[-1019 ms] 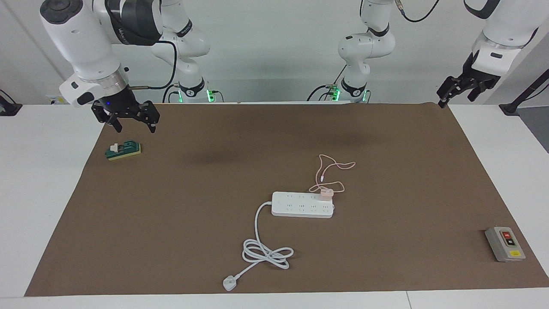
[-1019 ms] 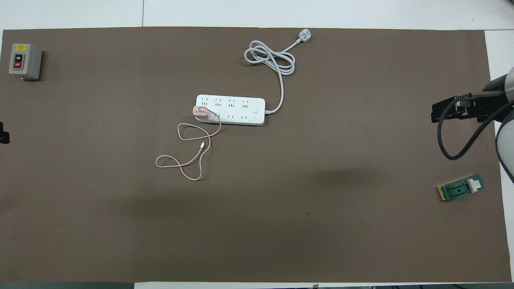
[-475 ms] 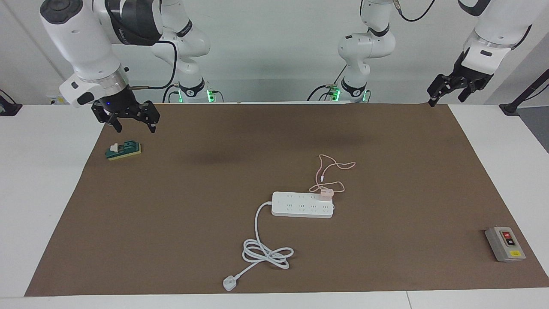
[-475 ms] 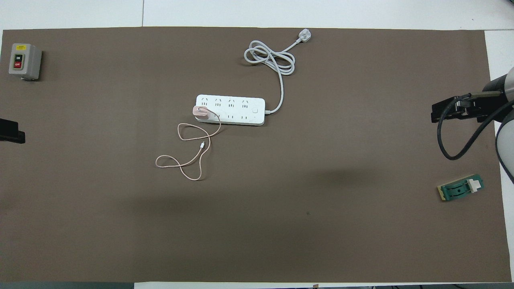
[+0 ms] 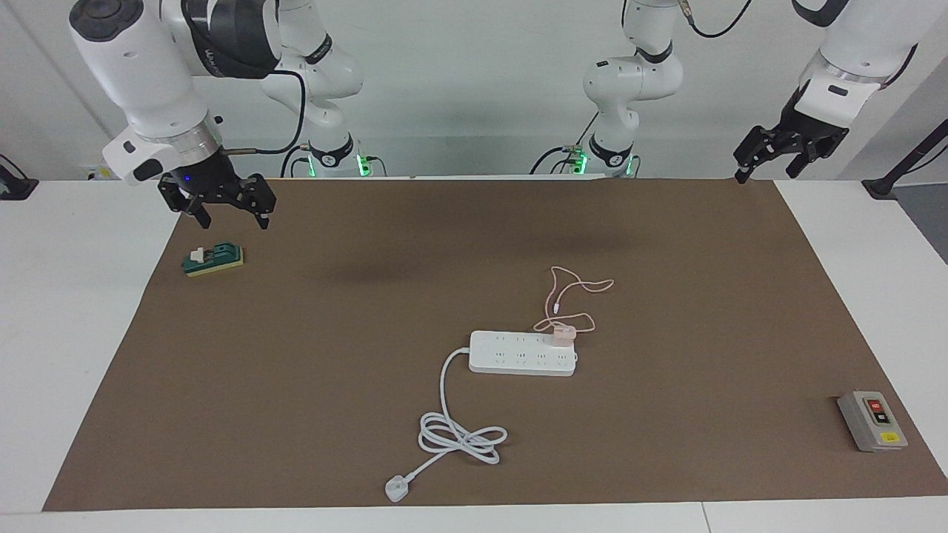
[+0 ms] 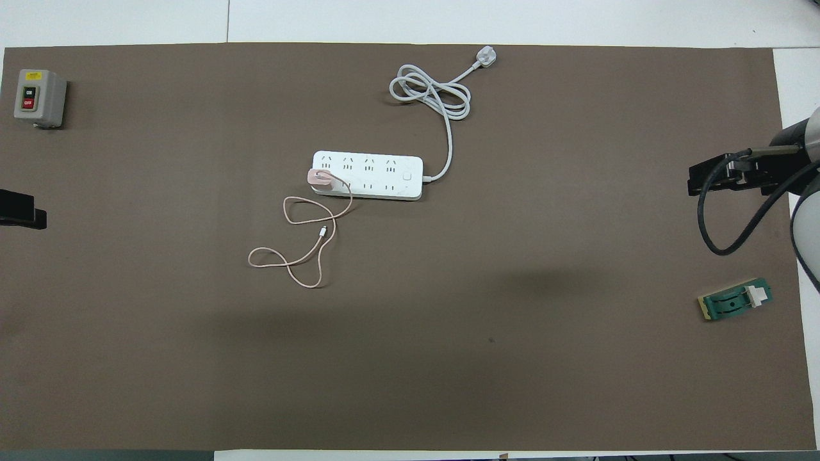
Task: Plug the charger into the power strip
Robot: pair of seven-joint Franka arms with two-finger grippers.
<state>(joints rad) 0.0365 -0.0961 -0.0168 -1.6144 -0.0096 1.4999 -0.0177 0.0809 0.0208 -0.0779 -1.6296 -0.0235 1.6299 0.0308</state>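
Note:
The white power strip (image 5: 518, 355) (image 6: 378, 174) lies in the middle of the brown mat. The pale pink charger (image 5: 564, 334) (image 6: 319, 178) sits on the strip's end toward the left arm's end of the table. Its thin pink cable (image 5: 570, 292) (image 6: 301, 246) loops on the mat nearer to the robots. Neither gripper is close to them. My right gripper (image 5: 234, 220) (image 6: 724, 179) hangs open and empty over the mat's edge, near a green block. My left gripper (image 5: 766, 172) (image 6: 22, 211) is raised, open and empty, over the mat's corner at the robots' end.
The strip's thick white cord (image 5: 459, 437) (image 6: 429, 96) coils farther from the robots and ends in a white plug (image 5: 397, 489) (image 6: 485, 58). A grey button box (image 5: 872, 421) (image 6: 38, 97) stands at the left arm's end. A small green block (image 5: 213, 260) (image 6: 735, 299) lies at the right arm's end.
My left gripper has moved slightly inward over the mat's corner, showing more in the overhead view. The right arm, charger and strip have not moved.

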